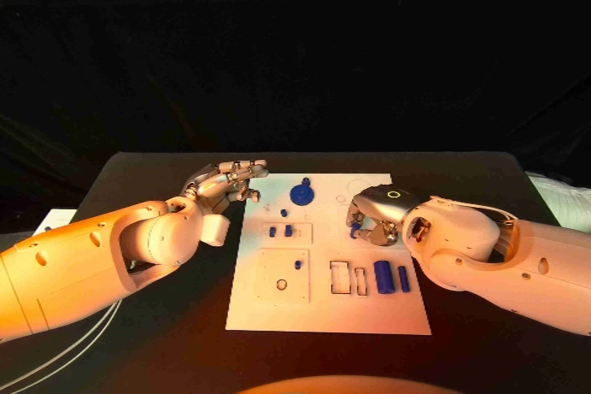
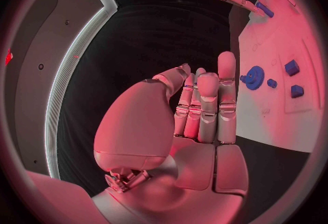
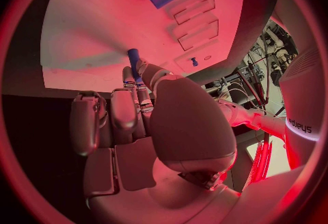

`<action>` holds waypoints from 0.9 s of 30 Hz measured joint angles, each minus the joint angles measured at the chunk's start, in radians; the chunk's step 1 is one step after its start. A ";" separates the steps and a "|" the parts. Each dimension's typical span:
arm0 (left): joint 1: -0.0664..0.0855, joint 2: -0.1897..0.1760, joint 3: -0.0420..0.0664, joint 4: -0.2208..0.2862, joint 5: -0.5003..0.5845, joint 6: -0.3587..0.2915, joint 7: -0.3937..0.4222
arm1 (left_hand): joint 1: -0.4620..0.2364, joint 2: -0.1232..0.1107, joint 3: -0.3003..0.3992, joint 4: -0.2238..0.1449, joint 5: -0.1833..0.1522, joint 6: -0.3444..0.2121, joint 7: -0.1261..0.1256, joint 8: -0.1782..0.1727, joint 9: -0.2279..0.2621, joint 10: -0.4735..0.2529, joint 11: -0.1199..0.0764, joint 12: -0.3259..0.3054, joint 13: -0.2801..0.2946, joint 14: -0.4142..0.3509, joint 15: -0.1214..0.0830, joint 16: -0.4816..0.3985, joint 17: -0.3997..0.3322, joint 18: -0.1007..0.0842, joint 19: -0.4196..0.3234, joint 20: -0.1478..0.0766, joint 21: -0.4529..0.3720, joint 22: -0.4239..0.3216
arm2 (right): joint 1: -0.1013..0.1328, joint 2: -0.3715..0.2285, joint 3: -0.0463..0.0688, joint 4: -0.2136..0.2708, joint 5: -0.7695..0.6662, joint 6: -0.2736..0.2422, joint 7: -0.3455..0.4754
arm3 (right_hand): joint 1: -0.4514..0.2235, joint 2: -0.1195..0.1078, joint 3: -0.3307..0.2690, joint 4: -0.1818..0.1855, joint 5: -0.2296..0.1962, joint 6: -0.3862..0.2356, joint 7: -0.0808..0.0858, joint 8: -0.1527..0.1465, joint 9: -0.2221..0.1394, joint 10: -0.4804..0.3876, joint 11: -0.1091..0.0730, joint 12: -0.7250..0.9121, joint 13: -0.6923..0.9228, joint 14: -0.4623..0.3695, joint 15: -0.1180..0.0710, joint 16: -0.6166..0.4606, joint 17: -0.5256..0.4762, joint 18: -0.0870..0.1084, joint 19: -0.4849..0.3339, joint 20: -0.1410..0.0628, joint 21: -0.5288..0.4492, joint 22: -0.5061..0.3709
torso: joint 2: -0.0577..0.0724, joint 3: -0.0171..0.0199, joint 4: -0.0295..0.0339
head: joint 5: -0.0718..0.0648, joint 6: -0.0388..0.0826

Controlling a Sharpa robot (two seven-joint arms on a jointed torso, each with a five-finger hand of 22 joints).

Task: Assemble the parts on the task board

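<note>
**Right hand pinches a blue peg above the board**

We see our right hand (image 1: 376, 214) pinching a small blue peg (image 3: 133, 60) at its fingertips, over the task board (image 1: 370, 313). Our left hand (image 1: 228, 185) holds nothing, fingers straight and close, beside the board's far corner; the blue gear (image 1: 303, 193) lies just beyond its fingertips.

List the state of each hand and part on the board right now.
left hand: holds nothing, fingers extended, at the task board's left edge
right hand: pinches a blue peg above the board
blue gear: lying on board
large blue cylinder: lying on its side
</note>
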 measured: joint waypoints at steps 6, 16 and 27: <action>0.000 0.000 0.000 0.000 0.000 0.001 0.000 | 0.000 0.000 0.000 0.000 0.000 0.000 0.000 0.000 0.000 0.000 0.000 0.000 0.000 0.000 0.000 0.000 0.000 0.000 0.000 0.000 0.000 0.000 | 0.011 -0.030 0.013 0.058 0.011 -0.056 0.002 | 0.001 -0.001 0.016 -0.009 0.000 0.001 0.001 0.000 0.001 0.001 0.001 0.000 0.000 0.000 0.000 0.004 0.002 0.000 0.000 0.000 0.004 0.005 | -0.001 -0.0006 0.0001 | -0.001 0.003; -0.002 0.003 0.000 -0.001 0.000 0.002 0.000 | 0.000 0.000 0.000 0.000 0.000 0.000 0.000 0.000 0.000 0.000 0.000 0.000 0.000 0.000 0.000 0.000 0.000 0.000 0.000 0.000 -0.003 0.000 | 0.005 0.016 0.014 0.128 0.051 -0.087 0.010 | 0.003 -0.003 0.028 -0.015 0.000 0.001 0.001 0.000 0.001 0.004 0.004 -0.012 -0.001 0.000 0.000 0.004 0.002 0.000 0.004 0.004 0.008 0.007 | 0.000 -0.0007 0.0004 | 0.006 0.005; -0.002 0.013 0.000 -0.004 0.000 0.002 0.001 | 0.000 0.000 -0.002 -0.002 0.000 0.000 0.000 0.000 0.000 0.000 0.000 0.000 0.000 0.000 0.000 0.000 0.000 0.000 0.000 0.000 -0.004 0.000 | -0.031 0.165 -0.016 0.103 0.049 -0.083 0.036 | 0.003 -0.003 0.034 -0.020 -0.002 -0.005 0.006 -0.007 0.000 0.004 0.004 -0.017 -0.002 0.000 0.000 0.004 0.000 0.000 0.003 0.004 0.008 0.005 | 0.001 -0.0022 0.0025 | 0.023 -0.003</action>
